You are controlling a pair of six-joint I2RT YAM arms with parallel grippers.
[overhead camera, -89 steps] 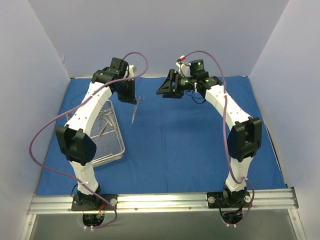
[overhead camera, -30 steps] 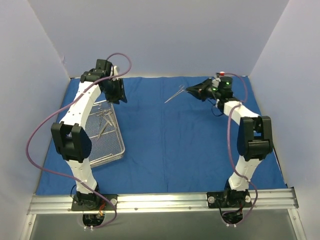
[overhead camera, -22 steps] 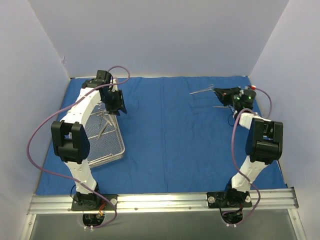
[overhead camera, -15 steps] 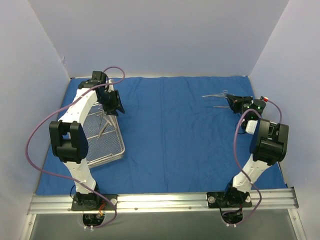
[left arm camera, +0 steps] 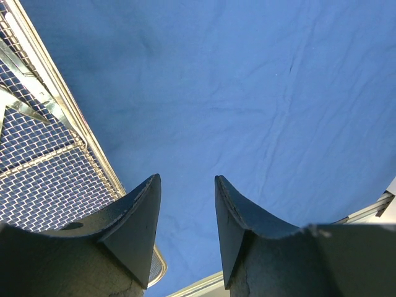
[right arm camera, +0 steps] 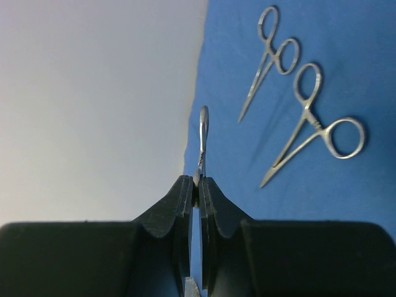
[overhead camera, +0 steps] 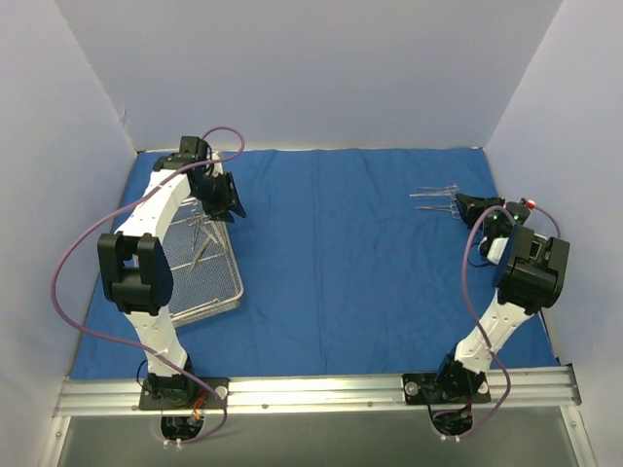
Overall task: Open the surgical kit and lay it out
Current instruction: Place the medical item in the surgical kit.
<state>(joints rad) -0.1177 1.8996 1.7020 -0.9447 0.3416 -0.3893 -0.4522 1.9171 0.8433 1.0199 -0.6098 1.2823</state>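
Left side first: your left claw [overhead camera: 232, 199] hangs over the far right corner of the mesh tray [overhead camera: 235, 268], which sits on the blue cloth [overhead camera: 331, 263] at the left. In the wrist view the tray rim runs just left of the fingers. A few thin tools [overhead camera: 201, 233] lie in the tray's far half, long axes roughly near to far. That claw's jaws stand partway apart, nothing between them, touching nothing. At the far right, your right claw [overhead camera: 465, 204] is pressed together on one held tool [right arm camera: 203, 133], seen edge-on, sticking straight out past the fingertips and pointing left across the cloth. A loop-handled tool [right arm camera: 270, 55] and a second loop-handled tool [right arm camera: 312, 124] lie flat on the cloth beside it, roughly parallel, not touching each other.
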